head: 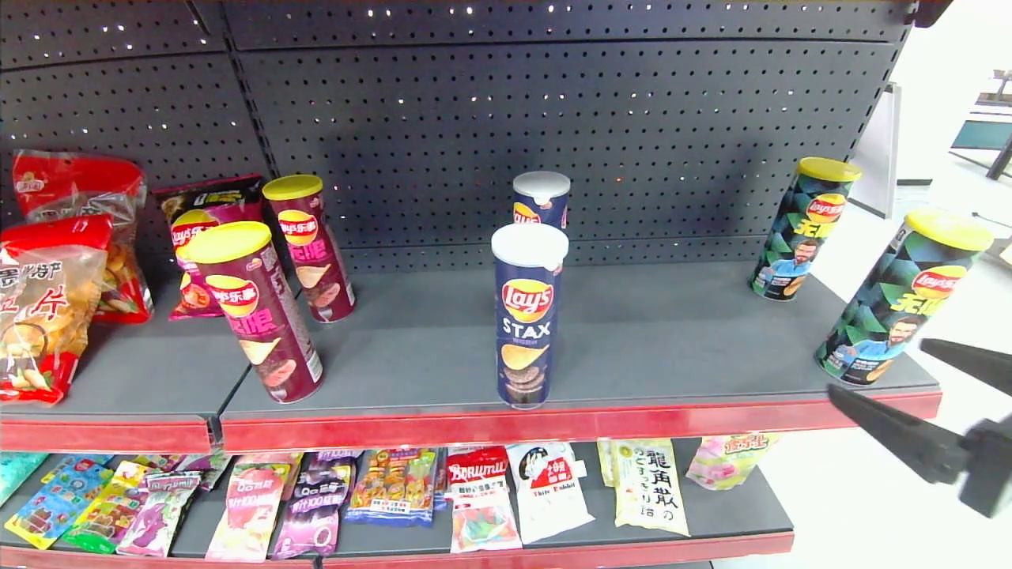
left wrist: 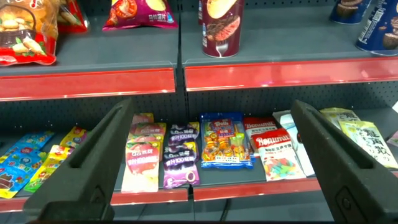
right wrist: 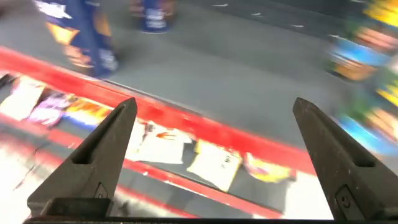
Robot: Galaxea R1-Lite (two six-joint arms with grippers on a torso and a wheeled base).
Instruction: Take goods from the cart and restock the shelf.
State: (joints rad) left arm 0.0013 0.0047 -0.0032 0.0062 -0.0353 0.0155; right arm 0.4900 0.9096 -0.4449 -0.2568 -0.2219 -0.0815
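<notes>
On the grey upper shelf (head: 648, 348) stand chip cans: two maroon cans (head: 253, 312), two blue cans (head: 528, 324) one behind the other, and two green cans, one at the back (head: 802, 229) and one at the shelf's right front corner (head: 901, 300). My right gripper (head: 877, 365) is open and empty, just right of and below that front green can. In the right wrist view its fingers (right wrist: 93, 168) spread before the red shelf edge (right wrist: 186, 118). My left gripper (left wrist: 211, 106) is open and empty, facing the lower shelf.
Snack bags (head: 55, 276) fill the upper shelf's left end. The lower shelf (head: 711, 514) holds several flat candy packets (left wrist: 227, 140). A perforated back panel (head: 553, 118) closes the shelf behind. Bare shelf lies between the blue and green cans. Open floor lies to the right.
</notes>
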